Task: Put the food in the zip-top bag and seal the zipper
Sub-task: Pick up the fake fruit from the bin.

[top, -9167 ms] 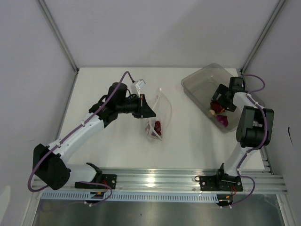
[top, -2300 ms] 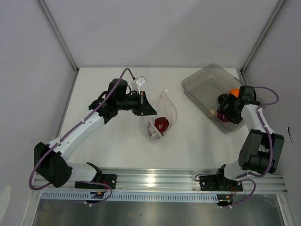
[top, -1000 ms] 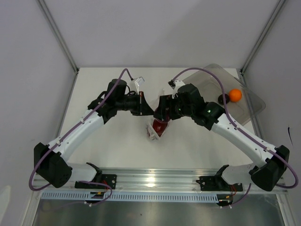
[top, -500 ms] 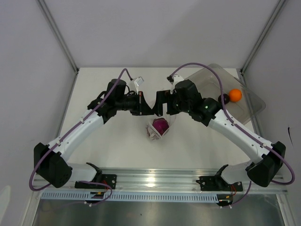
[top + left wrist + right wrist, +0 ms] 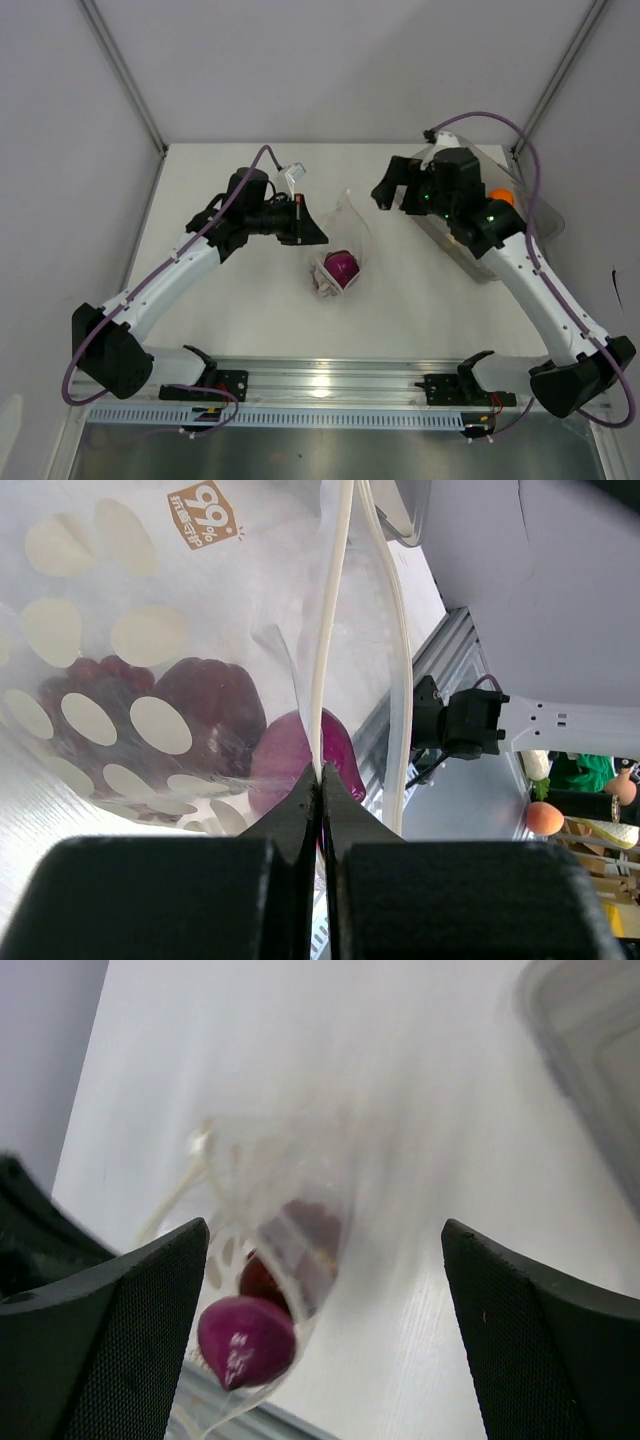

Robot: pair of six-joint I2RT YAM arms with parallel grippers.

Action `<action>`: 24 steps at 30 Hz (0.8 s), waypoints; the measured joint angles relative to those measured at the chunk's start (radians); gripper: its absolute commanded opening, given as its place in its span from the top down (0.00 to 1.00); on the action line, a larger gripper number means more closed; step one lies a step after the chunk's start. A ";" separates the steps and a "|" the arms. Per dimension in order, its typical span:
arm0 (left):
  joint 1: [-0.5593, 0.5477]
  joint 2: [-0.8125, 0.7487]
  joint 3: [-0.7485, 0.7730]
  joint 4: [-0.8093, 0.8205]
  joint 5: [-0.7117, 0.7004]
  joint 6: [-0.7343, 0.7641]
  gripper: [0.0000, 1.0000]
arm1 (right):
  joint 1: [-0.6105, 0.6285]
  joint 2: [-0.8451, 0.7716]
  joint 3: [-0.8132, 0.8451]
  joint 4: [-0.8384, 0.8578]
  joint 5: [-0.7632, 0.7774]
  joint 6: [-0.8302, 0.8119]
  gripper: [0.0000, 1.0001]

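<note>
Tabletop (image 5: 230, 310) bears a clear bin (image 5: 478, 268) far right with the orange ball (image 5: 500, 197) inside, and the zip-top bag (image 5: 345, 235) at centre holding the purple-red ball (image 5: 341, 266). The left gripper (image 5: 320, 780) pinches the bag's rim in its jaws; the right gripper (image 5: 393, 185) hangs beside the bin, jaws spread.

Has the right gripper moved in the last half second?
Yes. The right gripper has drawn back from above the bag, rightward and toward the far side, nearer the bin.
</note>
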 measured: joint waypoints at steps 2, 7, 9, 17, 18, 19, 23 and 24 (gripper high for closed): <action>0.000 0.000 0.000 0.002 0.003 0.000 0.99 | -0.091 -0.023 0.000 0.000 -0.003 0.008 0.01; 0.000 -0.003 0.000 0.008 0.004 0.002 0.99 | -0.328 -0.043 -0.024 0.016 -0.010 0.024 0.01; 0.000 -0.005 0.000 0.011 0.005 0.002 1.00 | -0.414 -0.037 -0.047 0.027 -0.013 0.031 0.01; 0.000 -0.007 -0.002 0.033 0.014 0.003 1.00 | -0.629 0.104 -0.110 0.119 0.037 0.058 0.01; 0.000 -0.007 -0.006 0.041 0.019 0.003 0.99 | -0.643 0.135 -0.113 0.132 0.060 0.061 0.01; 0.000 -0.008 -0.011 0.047 0.023 0.002 0.99 | -0.651 0.167 -0.113 0.145 0.086 0.066 0.00; 0.000 -0.014 -0.048 0.086 0.034 0.000 0.99 | -0.667 0.294 -0.112 0.198 0.174 0.098 0.00; 0.000 -0.018 -0.061 0.098 0.037 -0.001 0.99 | -0.669 0.327 -0.111 0.205 0.194 0.108 0.01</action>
